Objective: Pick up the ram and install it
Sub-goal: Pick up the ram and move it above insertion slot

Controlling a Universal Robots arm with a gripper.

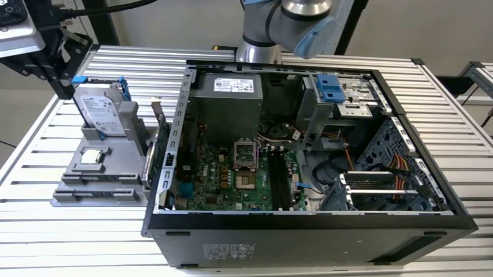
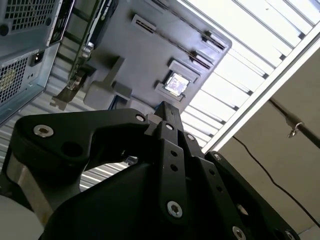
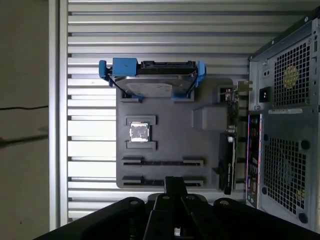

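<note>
The fingers are pressed together with nothing between them, poised above the grey tray at the end that has two long slots. The ram looks to be the thin dark strip standing on edge in one of those slots, though I cannot be sure it is a stick and not a bare slot. The open computer case stands just beside the tray. I judge the pick-up not yet begun. The next move would call for parted fingers, squared across the strip and clear of the slot's end brackets.
</note>
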